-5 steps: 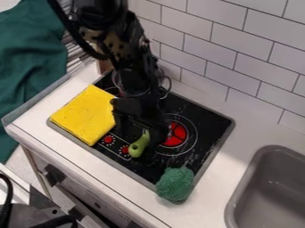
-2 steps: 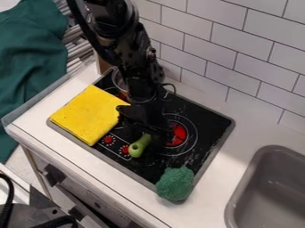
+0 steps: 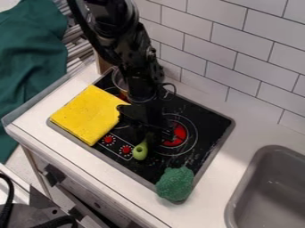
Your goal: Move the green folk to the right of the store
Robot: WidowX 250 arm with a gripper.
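My black gripper (image 3: 150, 132) hangs down over the middle of the black stove (image 3: 193, 116), between the yellow cloth and the red burner. Right at its lower end lies the green utensil (image 3: 140, 152), its rounded handle end with a hole pointing toward the front edge, near the red knobs. The utensil's upper part is hidden behind the gripper, so whether it is a fork cannot be made out.
A folded yellow cloth (image 3: 90, 115) covers the stove's left part. A dark green bumpy toy (image 3: 175, 183) sits at its front right corner. Farther right are white counter (image 3: 229, 153) and a grey sink (image 3: 274, 187); a tiled wall (image 3: 238, 58) stands behind.
The gripper has shifted slightly right and toward the front since the earliest frame. The green utensil has turned a little, and its handle end has moved slightly right and toward the front.
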